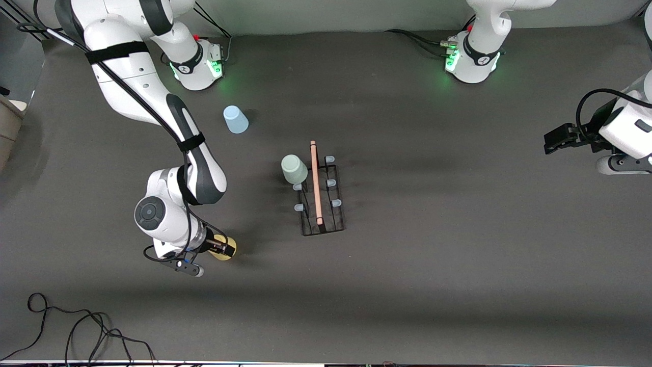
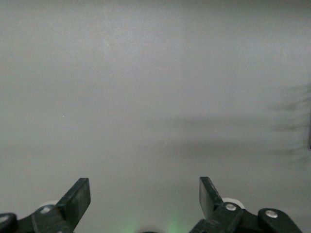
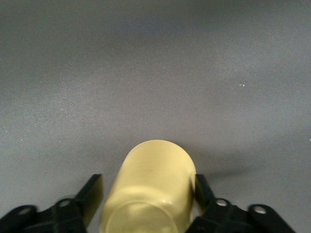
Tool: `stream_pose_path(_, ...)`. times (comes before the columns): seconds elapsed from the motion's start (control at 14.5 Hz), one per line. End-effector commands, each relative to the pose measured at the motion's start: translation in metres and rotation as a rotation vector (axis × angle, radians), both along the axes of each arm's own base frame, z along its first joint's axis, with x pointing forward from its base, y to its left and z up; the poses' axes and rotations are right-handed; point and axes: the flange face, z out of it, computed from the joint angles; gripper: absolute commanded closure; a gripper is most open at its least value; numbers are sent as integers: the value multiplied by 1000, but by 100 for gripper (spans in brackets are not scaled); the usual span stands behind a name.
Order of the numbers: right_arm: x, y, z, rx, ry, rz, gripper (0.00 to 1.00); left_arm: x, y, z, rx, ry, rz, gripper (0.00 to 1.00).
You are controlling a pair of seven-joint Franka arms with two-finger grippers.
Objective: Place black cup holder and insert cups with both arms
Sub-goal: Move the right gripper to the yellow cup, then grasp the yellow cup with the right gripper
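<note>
The black cup holder [image 1: 324, 227] stands mid-table, its wooden handle [image 1: 316, 188] on top. A pale green cup [image 1: 294, 168] sits upside down on a peg at the holder's end farther from the camera. A light blue cup [image 1: 235, 119] stands upside down on the table, near the right arm's base. My right gripper [image 1: 220, 248] is low at the table, closing on the yellow cup [image 1: 225, 249]; the cup [image 3: 153, 187] fills the gap between the gripper's [image 3: 148, 194] fingers. My left gripper [image 1: 552, 140] waits open and empty over the left arm's end of the table; its wrist view [image 2: 145, 194] shows only bare table.
Five grey-tipped pegs [image 1: 336, 203] of the holder stand bare. A loose black cable [image 1: 76, 331] lies on the table near the front camera, toward the right arm's end. The right arm's elbow [image 1: 204, 178] hangs between the blue cup and the yellow cup.
</note>
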Motion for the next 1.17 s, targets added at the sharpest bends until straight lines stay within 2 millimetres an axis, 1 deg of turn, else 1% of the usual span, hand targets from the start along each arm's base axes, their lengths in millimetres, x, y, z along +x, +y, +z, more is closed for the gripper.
stream_pose_path(0.0,8,2,18,19,-29,24,100,-2,-1,3,-4,-8,-14,0)
stream_pose_path(0.14,7,6,58,35,-13,29,100,-3,0,2,-4,-5,-12,0)
stream_pose_path(0.34,6,11,127,60,31,27,100,-2,-1,2,-4,-5,-14,0)
stream_pose_path(0.48,2,13,167,73,51,-2,100,-3,-1,3,-4,-6,-14,0)
stream_pose_path(0.55,0,16,179,79,59,-34,100,-2,-1,2,-4,-6,-14,0)
stream_pose_path(0.62,-3,23,190,86,68,-67,100,-2,-1,2,-4,-5,-14,0)
stream_pose_path(0.69,-7,32,195,89,80,-99,100,-2,-2,2,-4,-6,-15,0)
stream_pose_path(0.83,-19,69,202,95,89,-169,100,-2,-2,2,-4,-6,-15,0)
stream_pose_path(0.9,-23,83,204,100,90,-218,100,-2,-2,2,-4,-6,-14,0)
stream_pose_path(0.96,-28,104,208,106,83,-240,100,-2,-2,2,-4,-6,-15,0)
stream_pose_path(1.03,-33,122,208,107,85,-258,100,-2,-2,2,-4,-6,-15,0)
stream_pose_path(1.1,-35,132,208,112,82,-292,100,-2,-2,2,-4,-6,-15,0)
